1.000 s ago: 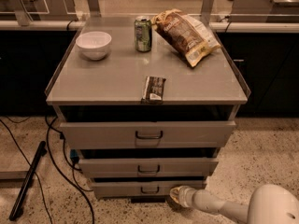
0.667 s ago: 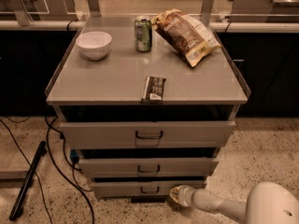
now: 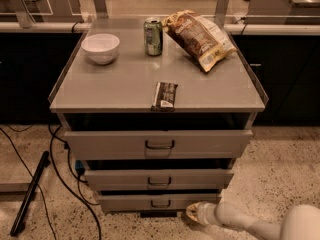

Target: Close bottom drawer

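The bottom drawer (image 3: 160, 202) is the lowest and narrowest of three grey drawer fronts, with a small dark loop handle (image 3: 160, 203). A thin dark gap shows above its front. My gripper (image 3: 192, 213) is low at the floor, right at the drawer front's lower right corner. Its white arm (image 3: 250, 224) comes in from the bottom right.
On the cabinet top (image 3: 125, 84) lie a white bowl (image 3: 100, 47), a green can (image 3: 153, 36), a chip bag (image 3: 199, 37) and a dark snack bar (image 3: 165, 95) at the front edge. The middle (image 3: 159, 179) and top (image 3: 159, 144) drawers stick out. Cables (image 3: 60, 174) and a dark bar (image 3: 30, 194) lie left.
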Robot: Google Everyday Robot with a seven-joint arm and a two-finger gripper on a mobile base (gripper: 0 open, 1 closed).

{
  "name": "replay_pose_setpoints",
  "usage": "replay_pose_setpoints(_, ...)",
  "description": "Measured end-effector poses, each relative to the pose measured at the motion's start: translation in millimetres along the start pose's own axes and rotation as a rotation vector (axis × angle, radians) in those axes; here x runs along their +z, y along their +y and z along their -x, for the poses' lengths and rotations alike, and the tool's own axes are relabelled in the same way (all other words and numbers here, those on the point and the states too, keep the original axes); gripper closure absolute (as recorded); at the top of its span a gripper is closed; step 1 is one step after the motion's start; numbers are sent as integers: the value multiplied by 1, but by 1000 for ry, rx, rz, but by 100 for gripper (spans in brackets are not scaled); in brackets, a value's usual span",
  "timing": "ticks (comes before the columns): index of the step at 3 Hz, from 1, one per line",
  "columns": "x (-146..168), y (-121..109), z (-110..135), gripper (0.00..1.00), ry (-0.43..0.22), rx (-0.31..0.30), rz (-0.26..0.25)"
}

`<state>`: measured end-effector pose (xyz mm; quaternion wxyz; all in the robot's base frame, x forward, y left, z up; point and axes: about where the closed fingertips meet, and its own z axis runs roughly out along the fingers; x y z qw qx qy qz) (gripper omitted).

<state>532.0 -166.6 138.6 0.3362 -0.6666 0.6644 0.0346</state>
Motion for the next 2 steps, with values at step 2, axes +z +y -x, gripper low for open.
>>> replay_pose_setpoints(2,-52,57,-10,84,-76,125,186)
